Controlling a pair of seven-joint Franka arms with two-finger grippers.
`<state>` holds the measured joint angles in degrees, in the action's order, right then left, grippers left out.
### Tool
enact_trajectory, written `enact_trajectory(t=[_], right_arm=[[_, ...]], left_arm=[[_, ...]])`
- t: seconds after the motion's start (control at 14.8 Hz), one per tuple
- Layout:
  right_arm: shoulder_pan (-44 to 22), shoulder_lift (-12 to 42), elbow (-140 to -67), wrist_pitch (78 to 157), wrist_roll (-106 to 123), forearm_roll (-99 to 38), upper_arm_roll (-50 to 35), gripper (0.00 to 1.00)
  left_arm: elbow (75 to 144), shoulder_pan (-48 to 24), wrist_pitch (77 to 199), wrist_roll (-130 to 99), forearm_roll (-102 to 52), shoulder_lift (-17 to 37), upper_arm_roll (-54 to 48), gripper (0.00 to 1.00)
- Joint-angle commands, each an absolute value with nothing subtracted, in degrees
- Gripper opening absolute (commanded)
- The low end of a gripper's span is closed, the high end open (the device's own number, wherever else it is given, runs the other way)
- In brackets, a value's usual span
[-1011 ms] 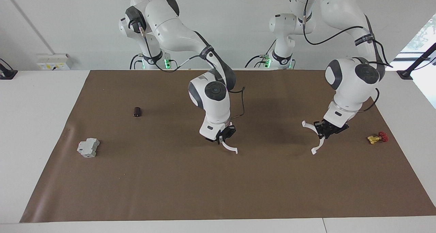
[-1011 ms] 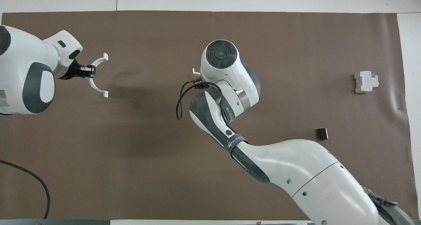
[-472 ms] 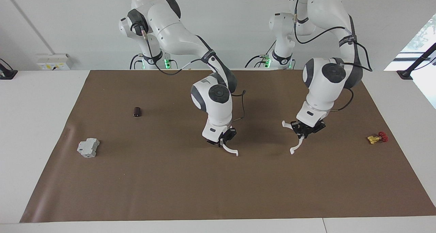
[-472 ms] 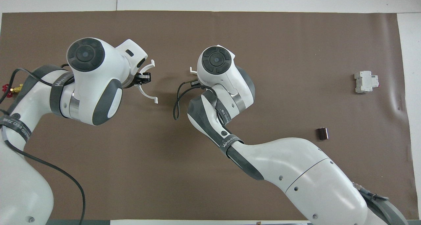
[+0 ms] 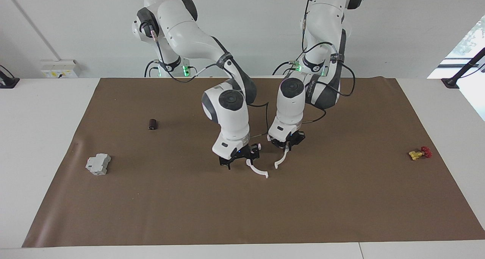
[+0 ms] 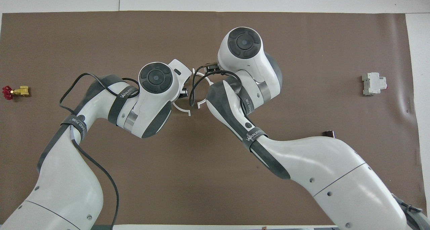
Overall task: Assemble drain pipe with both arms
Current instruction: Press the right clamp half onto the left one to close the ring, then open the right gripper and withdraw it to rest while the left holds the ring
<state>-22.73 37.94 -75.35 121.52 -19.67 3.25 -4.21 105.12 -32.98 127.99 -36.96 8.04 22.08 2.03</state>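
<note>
The drain pipe is two separate white arcs, both above the middle of the brown mat (image 5: 341,198). My right gripper (image 5: 246,158) is letting go of one arc (image 5: 258,171), whose free end tab points away from the robots. My left gripper (image 5: 286,142) is shut on the other arc (image 5: 281,159). The arcs face each other with their open sides, and their end tabs are close but apart. In the overhead view the left gripper (image 6: 183,92) holds its arc (image 6: 180,108) beside the right arm's arc (image 6: 201,104). There the right gripper is mostly hidden under its wrist.
A grey blocky box (image 5: 98,164) lies toward the right arm's end of the mat, and a small dark cylinder (image 5: 152,124) lies nearer to the robots than it. A yellow valve with a red knob (image 5: 420,153) lies toward the left arm's end.
The left arm has swung with its arc from its own end of the mat to the middle, next to the right arm's arc. The right gripper has turned and shifted slightly.
</note>
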Motion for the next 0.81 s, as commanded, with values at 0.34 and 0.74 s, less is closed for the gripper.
enact_trajectory(t=[0.34, 0.74], right_arm=[[-9.7, 30.7, -77.2, 112.3, -10.0, 3.2, -5.2, 1.0], [-8.2, 30.6, -77.0, 112.1, -9.2, 2.9, -5.3, 1.0]], left_arm=[[101.8, -34.4, 133.1, -40.3, 9.1, 25.5, 2.7, 0.0], [102.5, -33.6, 134.6, -40.3, 9.1, 26.0, 2.6, 0.0]])
